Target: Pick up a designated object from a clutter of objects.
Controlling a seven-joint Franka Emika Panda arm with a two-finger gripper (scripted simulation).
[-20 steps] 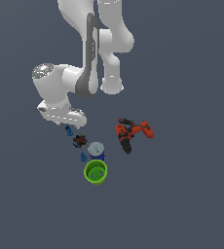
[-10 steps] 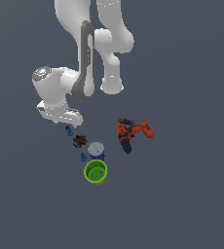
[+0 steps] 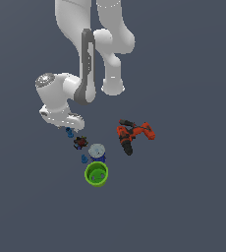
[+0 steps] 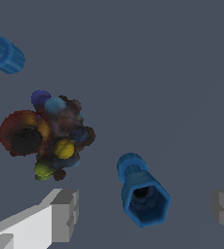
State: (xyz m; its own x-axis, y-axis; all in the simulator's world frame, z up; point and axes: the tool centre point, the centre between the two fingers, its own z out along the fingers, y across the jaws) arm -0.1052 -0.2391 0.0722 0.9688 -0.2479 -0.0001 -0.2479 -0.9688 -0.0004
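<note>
Hovering hand: the hand (image 4: 143,214) hangs low over the grey desk (image 3: 193,206), its two pale fingers (image 4: 60,214) spread wide, one on each side of the blue peg.
Blue peg: the blue peg (image 4: 142,192), knobbly with a hexagonal socket end, lies between the spread fingers in the wrist view, touching neither; in the exterior view it shows as a blue speck (image 3: 69,132) just under the wrist.
Arm pose: the white arm (image 3: 88,64) comes down from the top edge of the exterior view, bends at a dark-striped link and ends in a bulky wrist over the clutter's end at the exterior view's left.
Dark item: a small dark red-black item (image 4: 46,136) with yellow and blue knobs sits just beside the peg (image 3: 79,142); its shape is too blurred to name.
Second blue piece: another tiny blue piece (image 4: 4,54) is cut off at the wrist picture's edge; in the exterior view (image 3: 84,158) it lies by the can.
Can: a blue can (image 3: 97,153) with a pale lid stands touching or just beside the green cup (image 3: 96,174).
Drill: an orange-and-black power drill (image 3: 133,134) lies on its side, well apart toward the exterior view's right.
Hidden: the fingertips are hidden by the wrist in the exterior view.
</note>
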